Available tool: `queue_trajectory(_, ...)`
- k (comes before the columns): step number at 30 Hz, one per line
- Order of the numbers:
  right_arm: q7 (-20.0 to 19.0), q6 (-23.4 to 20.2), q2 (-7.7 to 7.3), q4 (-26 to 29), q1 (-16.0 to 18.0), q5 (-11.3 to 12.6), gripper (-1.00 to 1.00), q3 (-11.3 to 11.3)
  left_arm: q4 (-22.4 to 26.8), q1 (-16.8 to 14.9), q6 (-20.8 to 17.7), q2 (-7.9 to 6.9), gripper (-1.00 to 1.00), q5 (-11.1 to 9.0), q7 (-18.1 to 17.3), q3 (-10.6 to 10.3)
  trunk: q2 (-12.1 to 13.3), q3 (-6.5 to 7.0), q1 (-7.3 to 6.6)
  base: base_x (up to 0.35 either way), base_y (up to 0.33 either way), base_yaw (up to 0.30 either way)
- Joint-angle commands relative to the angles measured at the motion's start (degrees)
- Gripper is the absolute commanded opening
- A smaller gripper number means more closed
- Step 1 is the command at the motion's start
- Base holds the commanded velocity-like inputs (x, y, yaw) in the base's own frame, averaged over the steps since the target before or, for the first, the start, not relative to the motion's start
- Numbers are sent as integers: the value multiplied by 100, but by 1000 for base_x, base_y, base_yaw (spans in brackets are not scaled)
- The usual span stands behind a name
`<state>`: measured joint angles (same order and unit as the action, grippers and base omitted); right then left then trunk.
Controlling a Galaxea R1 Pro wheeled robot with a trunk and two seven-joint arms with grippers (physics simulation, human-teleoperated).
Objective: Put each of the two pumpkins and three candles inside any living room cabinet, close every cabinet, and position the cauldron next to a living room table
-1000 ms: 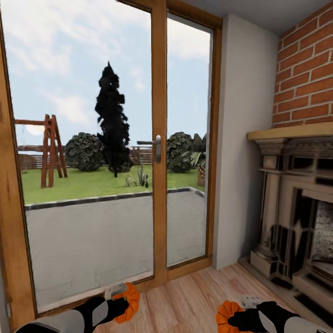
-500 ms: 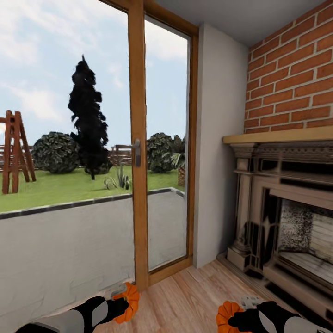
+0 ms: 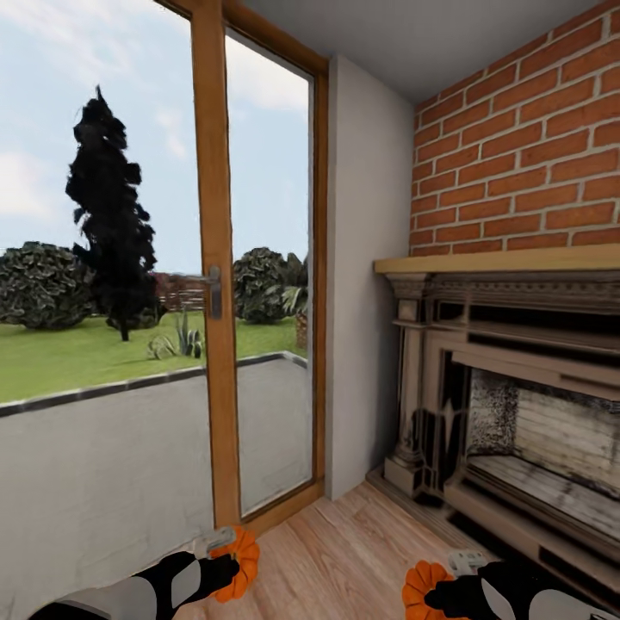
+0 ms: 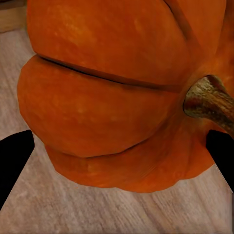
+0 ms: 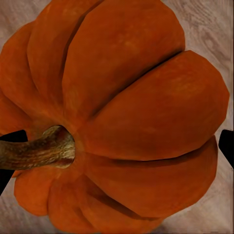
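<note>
Each arm carries a pumpkin low in front of the robot: the left end effector (image 3: 231, 564) is clamped on one pumpkin (image 3: 238, 564) and the right end effector (image 3: 428, 594) is clamped on the other pumpkin (image 3: 421, 587); both hang above the wooden floor (image 3: 344, 560), between the glass door (image 3: 215, 344) and the brick fireplace (image 3: 517, 413). In the left wrist view the dark fingertips (image 4: 14, 156) sit at either flank of the ribbed orange body (image 4: 112, 97), the stem (image 4: 209, 100) pointing sideways; the right wrist view shows the same hold on its pumpkin (image 5: 122, 122), its stem (image 5: 41, 148) lying toward one finger. Judging by the look, these are firm, light, smooth-skinned things; the ribs give the fingers grooves to seat in, so a grip across the widest part should hold, while the stem looks a poor handle. No cabinet is in view here.
</note>
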<state>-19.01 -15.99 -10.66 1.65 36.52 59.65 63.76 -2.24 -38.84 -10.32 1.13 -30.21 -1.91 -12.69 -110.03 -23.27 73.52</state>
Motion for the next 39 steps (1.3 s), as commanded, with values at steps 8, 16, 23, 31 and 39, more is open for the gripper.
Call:
queue_trajectory(8,-1,-27,-6,11,4,65,-100,23,-12,-10,-5,2,-100,-60,-19,-40,318,107,-177,0,0,-253)
queue_trajectory(16,2,-27,-6,11,4,72,-100,23,-13,-10,-5,2,-100,-56,-19,-40,639,180,-353,0,0,-109)
queue_trajectory(23,2,-27,-6,11,4,73,-100,23,-13,-10,-5,2,-100,-55,-19,-40,919,241,-506,0,0,-74)
queue_trajectory(31,2,-27,-6,11,4,72,-100,23,-12,-10,-5,2,-100,-55,-19,-40,1240,317,-682,0,0,-9)
queue_trajectory(39,-6,-27,-6,11,4,73,-100,23,-13,-10,-5,2,-100,-56,-19,-40,1561,435,-858,0,0,0)
